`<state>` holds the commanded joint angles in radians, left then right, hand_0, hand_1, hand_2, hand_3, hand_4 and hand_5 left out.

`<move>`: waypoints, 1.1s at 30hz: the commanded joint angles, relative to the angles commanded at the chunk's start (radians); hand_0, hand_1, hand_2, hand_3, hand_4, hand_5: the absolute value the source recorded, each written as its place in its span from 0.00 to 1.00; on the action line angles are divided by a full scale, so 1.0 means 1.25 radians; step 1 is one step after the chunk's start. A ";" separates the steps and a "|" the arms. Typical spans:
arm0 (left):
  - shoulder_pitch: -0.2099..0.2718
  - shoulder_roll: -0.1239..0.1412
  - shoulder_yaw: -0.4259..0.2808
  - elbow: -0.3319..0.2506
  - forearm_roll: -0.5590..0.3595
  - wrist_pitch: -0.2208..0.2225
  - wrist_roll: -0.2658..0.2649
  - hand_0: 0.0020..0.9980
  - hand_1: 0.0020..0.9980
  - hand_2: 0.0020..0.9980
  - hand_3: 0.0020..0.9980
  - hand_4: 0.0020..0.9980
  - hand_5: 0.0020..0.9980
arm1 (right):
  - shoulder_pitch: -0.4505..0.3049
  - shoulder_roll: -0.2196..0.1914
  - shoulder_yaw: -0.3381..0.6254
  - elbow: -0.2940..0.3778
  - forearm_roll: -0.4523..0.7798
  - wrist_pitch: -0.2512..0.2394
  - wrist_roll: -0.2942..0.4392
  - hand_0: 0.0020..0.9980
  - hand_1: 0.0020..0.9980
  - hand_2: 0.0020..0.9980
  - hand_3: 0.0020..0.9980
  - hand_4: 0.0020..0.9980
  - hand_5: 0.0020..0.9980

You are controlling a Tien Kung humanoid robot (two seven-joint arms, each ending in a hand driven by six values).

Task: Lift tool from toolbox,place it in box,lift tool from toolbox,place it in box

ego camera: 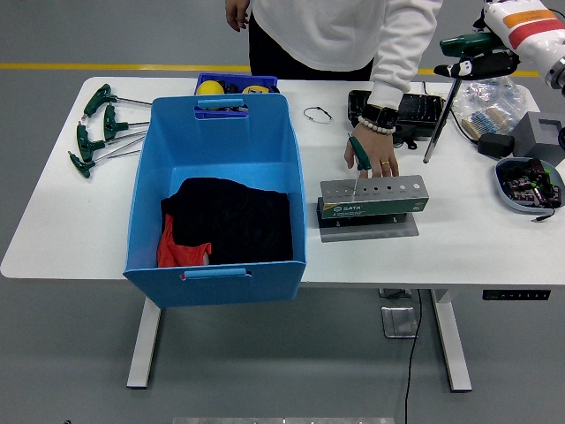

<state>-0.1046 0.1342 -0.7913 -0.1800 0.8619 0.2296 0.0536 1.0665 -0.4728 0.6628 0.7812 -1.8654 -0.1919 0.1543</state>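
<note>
My right hand (481, 56) is at the top right, above the table's far right end, shut on a T-handle tool with a green grip (465, 42). Its long steel shaft (439, 119) hangs down to the left. The grey tool rack (374, 196) stands on the table to the right of the blue box (296, 177). A person's hand (378, 161) rests behind the rack and holds another green-handled tool (359, 155), whose shaft goes down into a hole at the rack's left end. Black and red cloth lies in the box. My left arm does not show.
Several green T-handle tools (97, 132) lie at the table's far left. Behind the box is a small blue tray (237, 84). A black case (415, 108), a plastic bag (490, 104), a grey block (538, 134) and a bowl of parts (528, 184) crowd the right end.
</note>
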 joint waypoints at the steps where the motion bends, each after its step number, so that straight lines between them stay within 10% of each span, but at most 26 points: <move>1: 0.000 0.000 0.000 0.000 0.000 0.000 0.000 0.72 0.68 0.74 0.74 0.76 0.74 | 0.004 -0.002 0.002 0.003 0.000 0.000 0.000 0.00 0.00 1.00 0.00 1.00 0.76; 13: 0.002 0.003 -0.011 0.000 0.009 0.001 0.002 0.72 0.67 0.74 0.75 0.76 0.74 | 0.076 -0.028 0.032 0.065 0.004 0.007 -0.007 0.00 0.00 1.00 0.00 1.00 0.76; 33: 0.006 0.005 -0.015 0.000 0.008 0.003 0.002 0.72 0.66 0.74 0.75 0.76 0.74 | 0.078 -0.008 0.012 0.327 0.000 0.032 -0.036 0.00 0.00 1.00 0.00 1.00 0.76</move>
<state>-0.0973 0.1400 -0.8102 -0.1800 0.8715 0.2331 0.0558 1.1641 -0.4833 0.6775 1.1904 -1.8659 -0.1518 0.1096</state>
